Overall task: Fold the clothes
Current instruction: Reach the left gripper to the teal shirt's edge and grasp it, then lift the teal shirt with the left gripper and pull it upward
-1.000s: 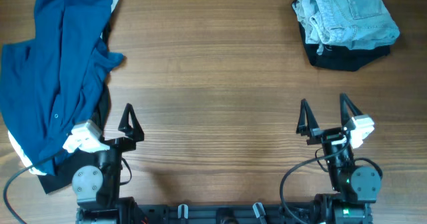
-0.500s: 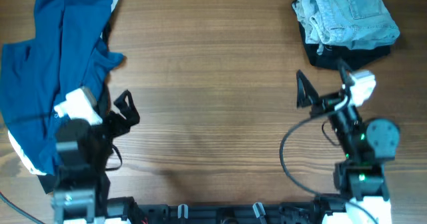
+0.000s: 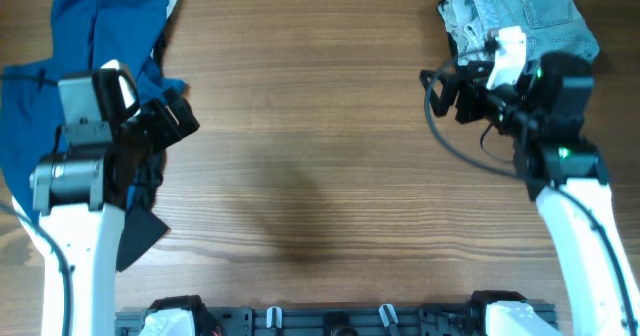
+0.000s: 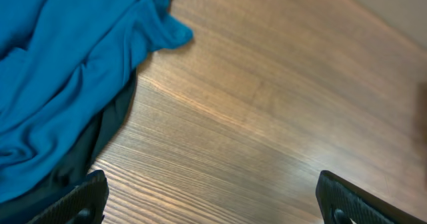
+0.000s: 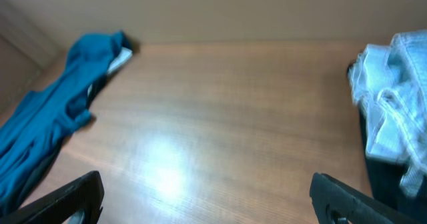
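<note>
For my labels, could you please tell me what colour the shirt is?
The shirt is deep teal-blue, clearest in left wrist view.

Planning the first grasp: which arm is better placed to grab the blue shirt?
Left. The left gripper hangs open at the edge of the shirt; the right gripper is across the table, by the jeans.

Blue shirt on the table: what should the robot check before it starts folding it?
1. Left gripper open, holding nothing: ok.
2. Right gripper open, holding nothing: ok.
3. Shirt lying flat: not ok, it is bunched at the left edge of the table.
4. Whole shirt in view: not ok, it runs off the overhead picture.
5. Jeans apart from shirt: ok, they are in the far right corner.
6. Collar found: cannot tell.
</note>
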You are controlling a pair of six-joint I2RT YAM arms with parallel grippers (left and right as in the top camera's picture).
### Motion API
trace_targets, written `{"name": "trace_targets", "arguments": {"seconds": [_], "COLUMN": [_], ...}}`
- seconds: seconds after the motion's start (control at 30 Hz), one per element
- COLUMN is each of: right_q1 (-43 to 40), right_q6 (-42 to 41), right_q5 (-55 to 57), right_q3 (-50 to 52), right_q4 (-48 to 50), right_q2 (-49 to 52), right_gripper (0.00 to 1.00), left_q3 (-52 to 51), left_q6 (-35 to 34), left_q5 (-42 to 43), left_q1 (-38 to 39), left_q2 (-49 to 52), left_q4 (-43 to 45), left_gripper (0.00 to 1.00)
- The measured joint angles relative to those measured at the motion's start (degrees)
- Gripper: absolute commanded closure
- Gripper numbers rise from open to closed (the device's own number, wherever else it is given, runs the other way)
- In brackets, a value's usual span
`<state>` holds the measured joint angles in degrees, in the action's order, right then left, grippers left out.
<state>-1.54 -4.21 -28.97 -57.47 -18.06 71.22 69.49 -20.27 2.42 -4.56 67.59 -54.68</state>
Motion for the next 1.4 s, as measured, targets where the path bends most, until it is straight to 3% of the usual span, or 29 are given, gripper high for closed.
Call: {"name": "trace_targets", "arguments": {"seconds": [0.3,0.4,0.73,0.83,1.03,1.27,1.33,1.4], "right_q1": [0.0,0.0,0.0,0.0,0.0,0.0,0.0,0.0], "right_q6": [-0.5,-1.1,-1.9,-2.0,-2.0,-2.2,-2.2,-2.2], "right_q5": [-0.2,-0.2,-0.2,-0.2,-0.2,-0.6,-0.6,-0.6], "right_q3": [-3.0,-3.0,-3.0,-3.0,-3.0,-3.0,-3.0,-3.0], "right_q4": [-2.1,-2.1,-4.2,-5.1,-5.5,-5.5,-5.5,-5.5], "right_q2": [4.2,4.2,4.2,4.2,4.3,4.3,4.3,4.3], "right_gripper": [0.00,0.00,0.00,0.05,0.14,0.27,0.28,0.30], "left_q3": [0.0,0.0,0.1,0.1,0.1,0.1,0.1,0.1], "left_q6": [2.8,3.7,3.7,3.8,3.7,3.9,4.1,4.4], "left_q5": [-1.1,-1.3,-4.2,-5.9,-7.3,-7.4,-7.5,-7.6], "left_q1": [-1.8,-3.7,-6.8,-7.3,-8.2,-8.2,-8.2,-8.2], "left_q2": [9.7,13.6,30.2,34.4,39.2,42.4,42.8,43.1], "left_q4": [2.0,6.5,20.1,23.5,31.0,33.7,33.7,33.7], "left_gripper": [0.03,0.09,0.07,0.01,0.02,0.15,0.22,0.38]}}
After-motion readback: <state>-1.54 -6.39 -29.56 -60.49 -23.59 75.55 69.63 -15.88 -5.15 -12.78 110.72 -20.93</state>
